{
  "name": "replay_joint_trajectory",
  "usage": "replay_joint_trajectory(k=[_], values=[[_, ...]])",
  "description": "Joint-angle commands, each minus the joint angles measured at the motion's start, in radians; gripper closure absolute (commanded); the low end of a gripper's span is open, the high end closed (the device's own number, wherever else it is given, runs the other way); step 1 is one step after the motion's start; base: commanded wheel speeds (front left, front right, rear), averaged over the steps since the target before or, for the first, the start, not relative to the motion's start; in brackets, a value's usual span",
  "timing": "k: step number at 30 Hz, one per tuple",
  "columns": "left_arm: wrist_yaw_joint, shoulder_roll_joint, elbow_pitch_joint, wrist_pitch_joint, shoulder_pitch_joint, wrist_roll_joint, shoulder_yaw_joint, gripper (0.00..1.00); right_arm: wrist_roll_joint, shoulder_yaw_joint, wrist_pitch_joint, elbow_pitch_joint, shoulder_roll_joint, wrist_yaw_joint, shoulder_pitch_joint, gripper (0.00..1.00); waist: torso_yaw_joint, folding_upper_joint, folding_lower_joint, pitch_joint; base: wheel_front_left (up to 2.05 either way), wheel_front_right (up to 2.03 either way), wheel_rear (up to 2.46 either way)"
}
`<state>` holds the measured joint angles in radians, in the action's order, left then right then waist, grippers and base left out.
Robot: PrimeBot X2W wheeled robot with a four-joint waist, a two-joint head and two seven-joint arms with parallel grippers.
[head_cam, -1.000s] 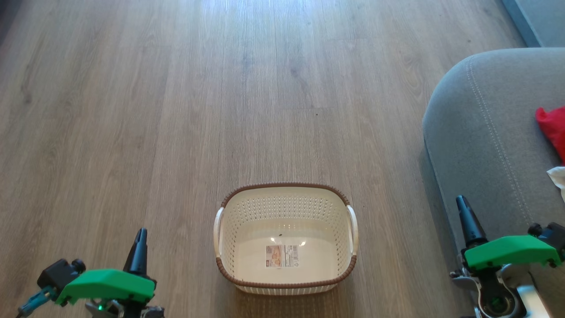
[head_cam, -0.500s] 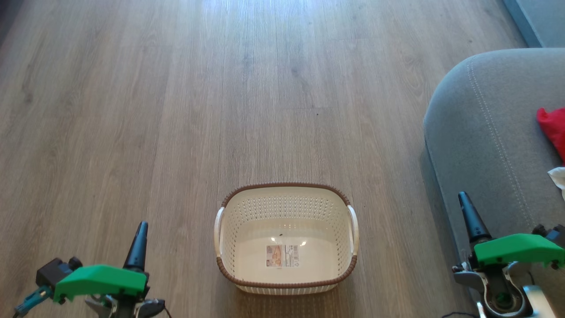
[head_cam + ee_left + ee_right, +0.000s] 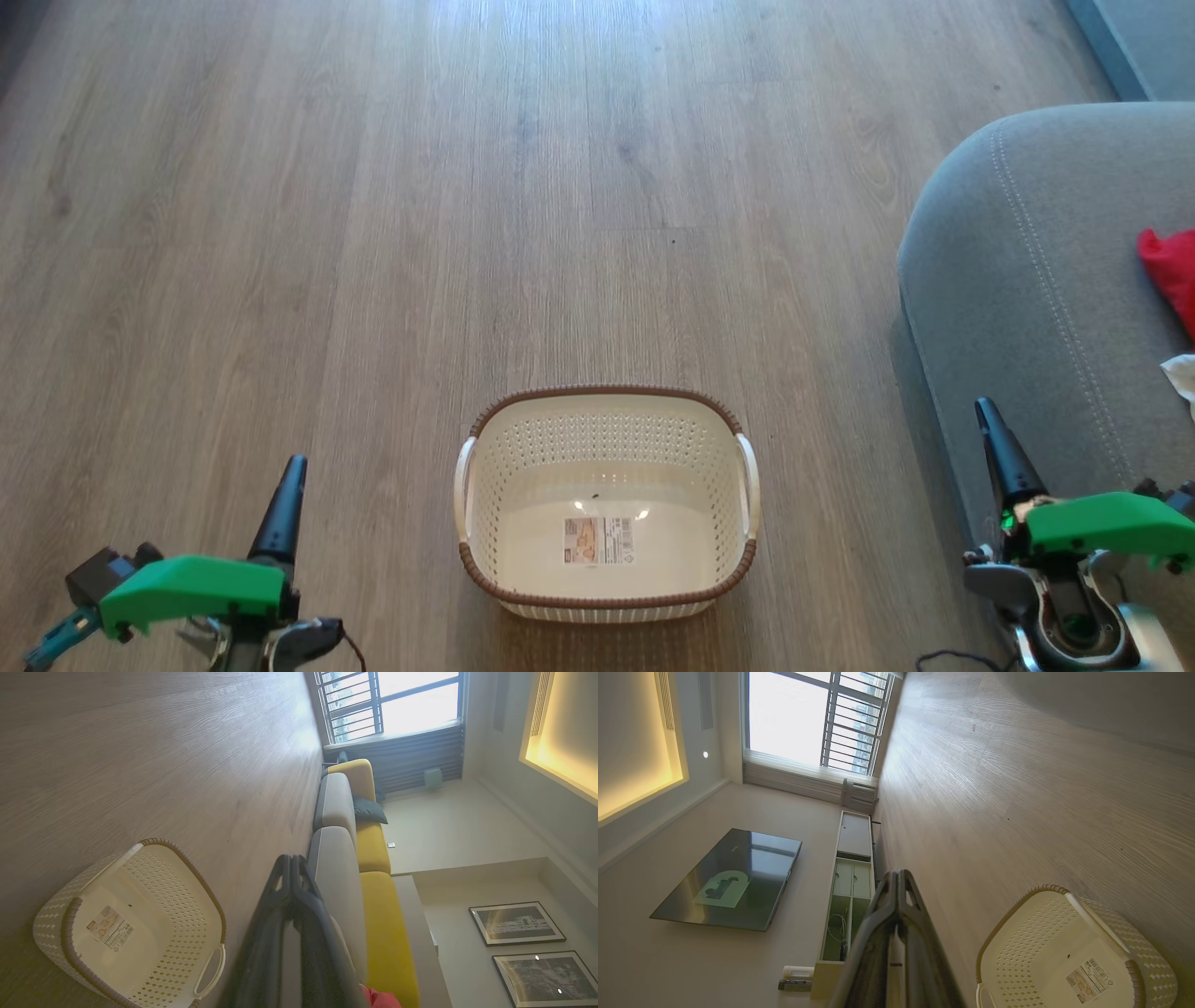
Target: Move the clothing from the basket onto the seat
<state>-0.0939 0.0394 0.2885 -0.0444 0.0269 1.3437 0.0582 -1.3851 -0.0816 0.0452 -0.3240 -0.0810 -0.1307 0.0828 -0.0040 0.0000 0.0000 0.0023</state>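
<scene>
The basket [image 3: 602,390] sits on the wooden floor [image 3: 373,233] straight ahead of me, between my two arms. It is empty. Its bare bottom shows nothing but a label [image 3: 597,540]. Its long axis runs left to right across the head view, with the handles [image 3: 749,471] at the two ends.

The clothing [image 3: 1172,280], a bright red bundle with a scrap of white just below it, lies on the grey seat [image 3: 1027,280]. It is at the far right edge of the head view, cut off by the frame.

The left gripper [image 3: 294,471] hangs low on my left and the right gripper [image 3: 990,420] low on my right, both pointing forward. In each wrist view the two dark fingers meet at their tips, pressed together with nothing between them.

The clothing lies ahead of the right gripper and to its right, up on the seat. That gripper is at the seat's near left edge in the head view. The left gripper is well apart, with the basket between it and the seat.

I judge that nothing is left to lift out. If the clothing needs any further handling, the right arm is the nearer one, reaching forward and to the right.
</scene>
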Motion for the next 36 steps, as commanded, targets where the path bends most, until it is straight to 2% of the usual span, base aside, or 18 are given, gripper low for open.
replay_joint_trajectory(k=[1,22,36], values=[[-0.009,0.010,-0.037,-0.009,0.059,0.027,0.032,1.00,-0.022,0.009,0.007,0.043,0.003,0.000,0.029,1.00,0.000,0.0000,0.0000,0.000,0.00,0.00,0.00],[-0.037,0.011,-0.043,-0.069,0.081,0.265,0.056,1.00,-0.223,-0.033,0.068,0.079,0.031,0.000,0.025,1.00,0.004,0.0000,0.0000,0.001,0.00,0.00,0.00],[-0.037,0.011,-0.043,-0.069,0.081,0.265,0.056,1.00,-0.223,-0.033,0.068,0.079,0.031,0.000,0.025,1.00,0.004,0.0000,0.0000,0.001,0.00,0.00,0.00]])
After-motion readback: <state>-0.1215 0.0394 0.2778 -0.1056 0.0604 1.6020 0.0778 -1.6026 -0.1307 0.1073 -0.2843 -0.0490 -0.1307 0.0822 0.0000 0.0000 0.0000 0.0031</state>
